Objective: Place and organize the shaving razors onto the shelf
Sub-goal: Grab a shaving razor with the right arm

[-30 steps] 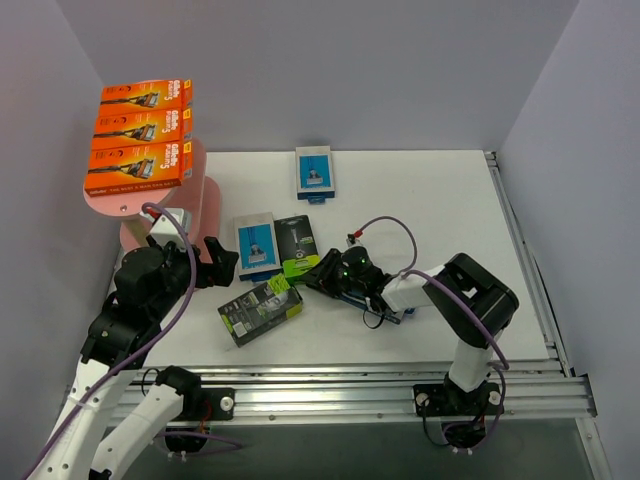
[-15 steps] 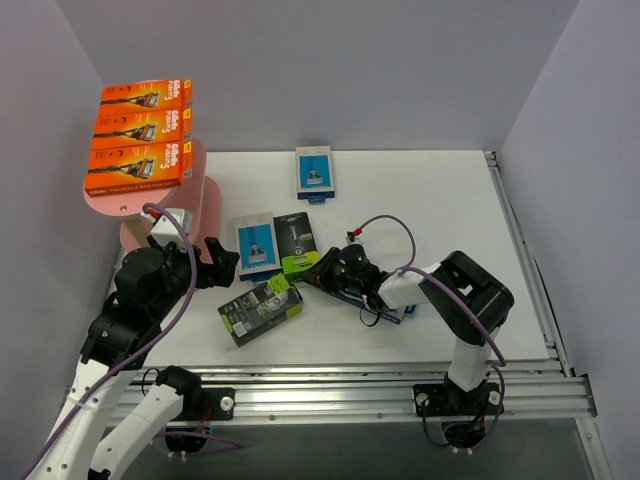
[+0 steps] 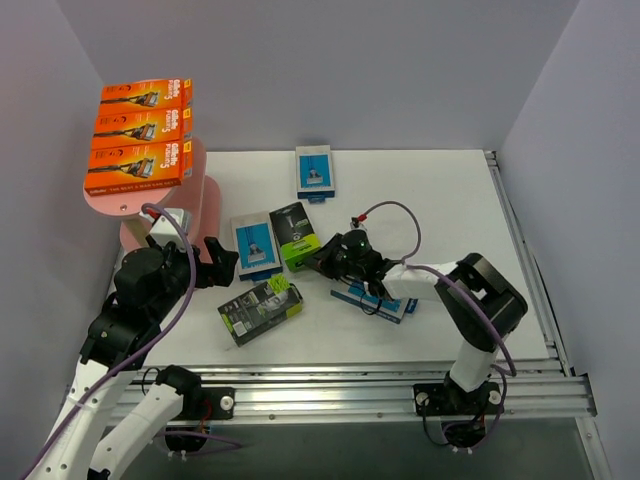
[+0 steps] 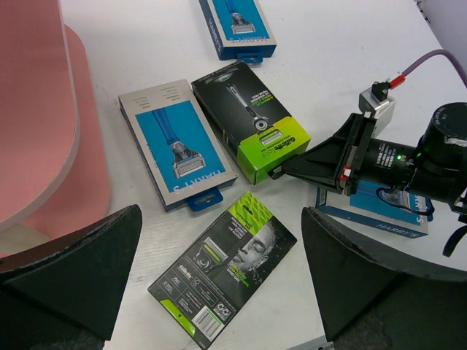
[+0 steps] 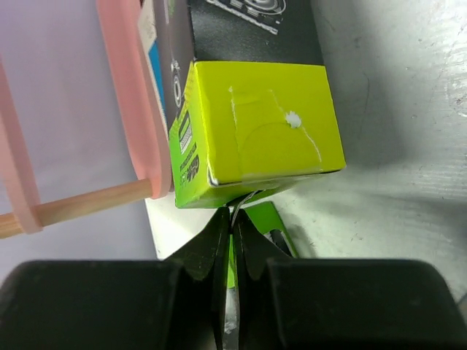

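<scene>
**A:** The right gripper (image 5: 232, 222) leads. Its two black fingers are pressed flat together, and they look to be pinching the thin hang tab (image 5: 245, 198) at the lime end of the black-and-lime cardboard razor pack (image 3: 295, 237).

**B:** So it grips the tab alone. The pack itself has its lime end raised off the white table (image 3: 440, 200), its long side just beside the blue-and-grey razor pack (image 3: 255, 247). Whether the two touch, nobody can tell from here.

**A:** Further out, the second black-and-lime pack (image 3: 260, 310) lies nearer the arms. The far blue-and-grey pack (image 3: 316, 172) sits well back, and the third blue pack (image 3: 385, 302) pokes out from under the right arm.

**B:** And the left gripper (image 3: 218, 262)?

**A:** Its fingers are spread wide with nothing between them, held high near the tall pink shelf (image 3: 205, 200).

**B:** Up on that shelf, the three orange razor packs (image 3: 138, 125) sit in a neat line. Whether they share one board or sit on several is unclear from above.

**A:** By that reading the orange set is done, and the step in hand is picking up the first black-and-lime pack. Five packs are left on the table.

**B:** The next move calls for a lift clear of the blue neighbour, then a carry left to a free pink board. That tab is flimsy, so the pack may swing or slip, and slow travel suits it.

**A:** The left arm also sits close to the shelf, so the approach needs room.
</scene>
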Robot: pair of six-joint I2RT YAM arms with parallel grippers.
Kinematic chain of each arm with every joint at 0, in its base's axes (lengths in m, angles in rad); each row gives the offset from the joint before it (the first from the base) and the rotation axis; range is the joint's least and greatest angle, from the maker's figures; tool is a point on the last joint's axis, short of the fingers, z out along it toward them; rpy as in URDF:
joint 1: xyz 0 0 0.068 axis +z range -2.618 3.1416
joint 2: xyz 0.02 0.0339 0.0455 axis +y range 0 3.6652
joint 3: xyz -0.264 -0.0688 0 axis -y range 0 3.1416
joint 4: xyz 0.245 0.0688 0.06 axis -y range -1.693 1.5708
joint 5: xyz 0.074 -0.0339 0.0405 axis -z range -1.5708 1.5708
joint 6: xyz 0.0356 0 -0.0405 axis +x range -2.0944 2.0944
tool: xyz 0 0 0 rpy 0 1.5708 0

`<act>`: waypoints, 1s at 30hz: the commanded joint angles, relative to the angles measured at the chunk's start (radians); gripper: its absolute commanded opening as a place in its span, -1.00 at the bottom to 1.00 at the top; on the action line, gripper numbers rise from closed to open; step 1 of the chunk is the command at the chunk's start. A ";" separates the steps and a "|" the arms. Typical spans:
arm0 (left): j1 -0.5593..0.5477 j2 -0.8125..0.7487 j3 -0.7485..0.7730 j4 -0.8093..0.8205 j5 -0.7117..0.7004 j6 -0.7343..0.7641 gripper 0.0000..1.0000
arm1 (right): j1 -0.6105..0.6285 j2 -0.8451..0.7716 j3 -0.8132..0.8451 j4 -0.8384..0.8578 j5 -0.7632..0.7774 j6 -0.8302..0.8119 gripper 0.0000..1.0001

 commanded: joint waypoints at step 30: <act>-0.005 0.126 0.074 0.047 0.115 -0.006 0.84 | -0.220 -0.466 -0.131 -0.370 -0.425 -0.212 -1.00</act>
